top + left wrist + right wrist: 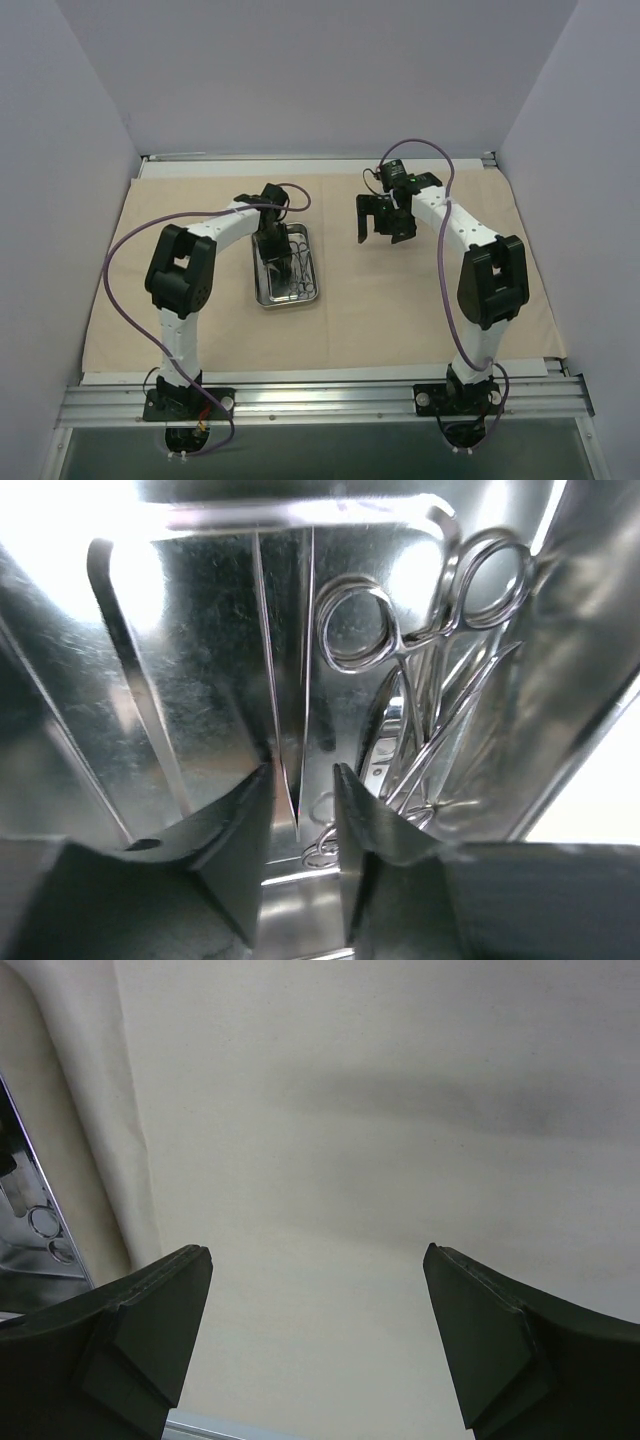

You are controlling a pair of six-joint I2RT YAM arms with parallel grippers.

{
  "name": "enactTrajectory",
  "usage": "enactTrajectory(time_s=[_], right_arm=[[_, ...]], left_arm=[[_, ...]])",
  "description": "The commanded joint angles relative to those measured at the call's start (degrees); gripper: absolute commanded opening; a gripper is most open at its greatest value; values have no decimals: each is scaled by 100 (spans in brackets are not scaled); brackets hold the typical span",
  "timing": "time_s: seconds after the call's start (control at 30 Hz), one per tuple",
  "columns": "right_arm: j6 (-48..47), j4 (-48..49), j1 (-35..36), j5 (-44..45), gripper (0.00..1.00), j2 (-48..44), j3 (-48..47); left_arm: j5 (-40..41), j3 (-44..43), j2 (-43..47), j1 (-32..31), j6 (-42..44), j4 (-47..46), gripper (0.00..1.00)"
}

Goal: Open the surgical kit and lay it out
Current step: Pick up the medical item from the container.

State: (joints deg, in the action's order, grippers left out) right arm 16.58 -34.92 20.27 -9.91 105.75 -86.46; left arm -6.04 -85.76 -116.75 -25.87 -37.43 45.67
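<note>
**Left claw down in the tray, right claw waiting over the cloth**

The steel tray lies on the spread beige cloth wrap, directly under the left gripper. That claw is parted only narrowly, its 2 fingers flanking the tip of thin tweezers without visibly touching it. The ring-handled instruments lie just to its right. The right gripper hovers spread wide over bare cloth, the tray off to its left.

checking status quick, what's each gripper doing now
left gripper: slightly open, astride the tweezers in the tray
right gripper: wide open, empty, over the cloth
</note>
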Motion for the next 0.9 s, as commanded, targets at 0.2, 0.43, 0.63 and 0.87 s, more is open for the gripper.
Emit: enactTrajectory(time_s=[0.2,0.43,0.63,0.87], right_arm=[[-58,-129,-32,-63,92,-275,-64],[-84,-226,-32,-81,92,-257,-240],[-181,-340,-146,-318,92,-204,-539],[-410,-350,-261,-1204,91,-388,-697]], left_arm=[[376,-345,-392,-76,104,302,29],[297,-345,-226,-76,315,302,3],[235,-485,327,-76,526,627,2],[-730,-759,1285,-76,851,848,2]])
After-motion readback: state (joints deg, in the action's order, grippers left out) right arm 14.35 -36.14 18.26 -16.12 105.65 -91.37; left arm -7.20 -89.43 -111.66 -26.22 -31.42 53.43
